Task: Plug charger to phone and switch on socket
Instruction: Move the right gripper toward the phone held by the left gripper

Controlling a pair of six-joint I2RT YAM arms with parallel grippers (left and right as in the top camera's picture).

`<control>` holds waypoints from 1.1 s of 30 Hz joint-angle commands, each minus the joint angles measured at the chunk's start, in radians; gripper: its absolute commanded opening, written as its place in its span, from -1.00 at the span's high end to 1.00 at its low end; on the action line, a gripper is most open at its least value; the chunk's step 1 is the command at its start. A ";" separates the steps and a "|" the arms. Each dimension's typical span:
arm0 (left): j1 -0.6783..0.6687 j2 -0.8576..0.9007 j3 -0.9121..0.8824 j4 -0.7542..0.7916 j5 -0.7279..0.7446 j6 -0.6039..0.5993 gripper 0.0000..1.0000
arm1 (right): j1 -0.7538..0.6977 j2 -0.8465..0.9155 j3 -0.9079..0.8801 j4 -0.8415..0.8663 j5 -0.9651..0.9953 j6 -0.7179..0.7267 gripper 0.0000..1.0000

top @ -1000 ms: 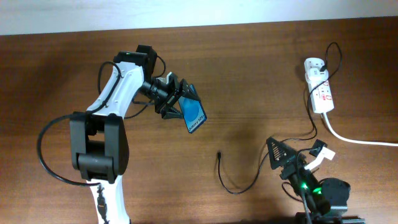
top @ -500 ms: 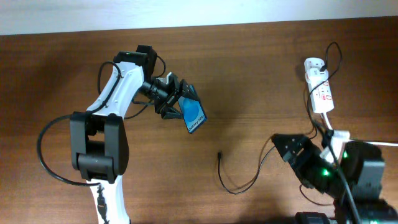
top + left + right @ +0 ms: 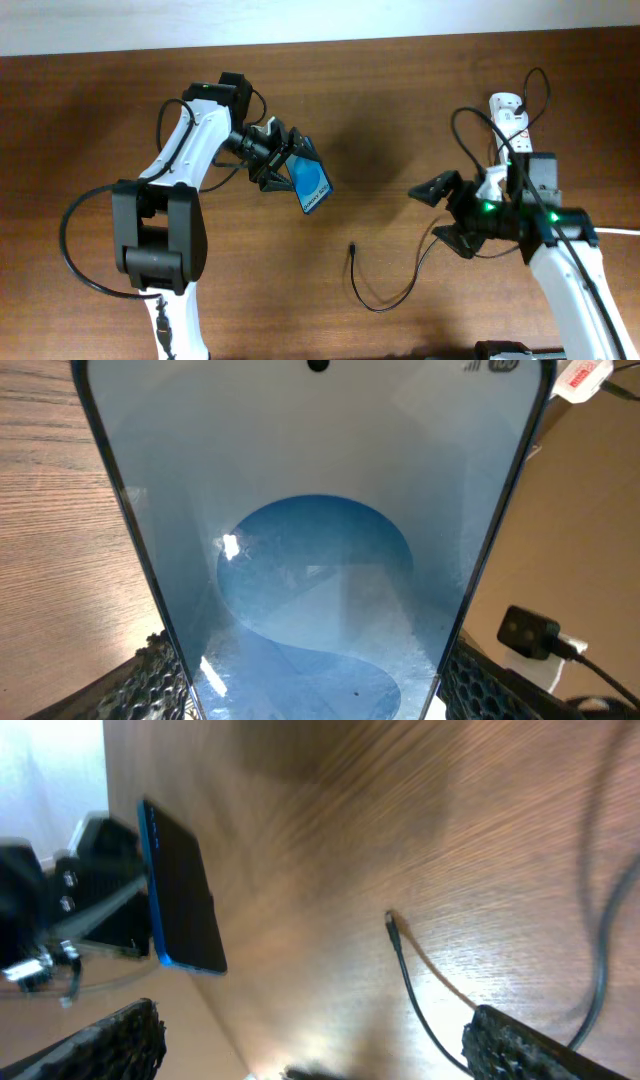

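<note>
Left hand (image 3: 288, 165) grips the phone over the desk; right hand (image 3: 438, 214) gapes empty.

The slim blue-screened smartphone (image 3: 313, 188) is clamped by its edges between the left hand's fingers and held tilted above the brown wooden desk (image 3: 400, 90). The thin black curling charger cable (image 3: 380, 308) lies on the desk, its small connector tip (image 3: 352, 248) free, between phone and wide-open right hand, touching neither. The white elongated power strip (image 3: 512, 125) sits at the desk's far right, behind the right arm.

A dark brown wooden table (image 3: 400, 130), its grain running lengthwise, fills the overhead view; a pale strip (image 3: 320, 20) runs beyond its far edge.
</note>
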 commanded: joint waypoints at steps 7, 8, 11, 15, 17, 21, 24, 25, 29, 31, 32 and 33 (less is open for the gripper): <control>0.000 0.005 0.020 -0.002 0.027 -0.012 -0.03 | 0.552 -0.035 0.011 0.073 0.564 0.031 -0.91; 0.000 0.005 0.020 -0.003 0.027 -0.012 -0.03 | 0.592 -0.035 0.011 0.097 0.610 0.047 -0.98; 0.000 0.005 0.020 -0.005 0.027 -0.012 -0.03 | 0.643 -0.035 0.011 0.211 0.687 0.042 -0.97; 0.000 0.005 0.020 -0.005 0.027 -0.012 -0.03 | 0.678 -0.019 0.010 0.388 0.676 -0.060 -0.97; 0.000 0.005 0.020 -0.008 0.027 -0.012 -0.02 | 0.712 -0.003 0.010 0.456 0.703 -0.076 -0.97; 0.000 0.005 0.020 -0.013 0.026 -0.011 -0.01 | 0.746 0.026 0.011 0.518 0.776 -0.075 -0.97; 0.000 0.005 0.020 -0.013 0.026 -0.007 -0.02 | 0.738 0.042 0.012 0.560 0.771 -0.067 -0.97; 0.000 0.005 0.020 -0.019 0.026 -0.003 -0.02 | 0.724 0.045 0.012 0.558 0.746 -0.068 -0.97; 0.001 0.005 0.020 -0.021 0.026 0.003 -0.03 | 0.720 0.045 0.012 0.566 0.798 -0.084 -0.97; 0.001 0.005 0.020 -0.021 0.027 0.003 -0.03 | 0.720 0.045 0.012 0.566 0.865 -0.084 -0.97; 0.001 0.005 0.020 -0.023 0.027 0.002 -0.03 | 0.720 0.045 0.012 0.566 0.895 -0.084 -0.97; 0.001 0.005 0.020 -0.026 0.027 0.002 -0.03 | 0.720 0.045 0.012 0.566 0.904 -0.084 -0.97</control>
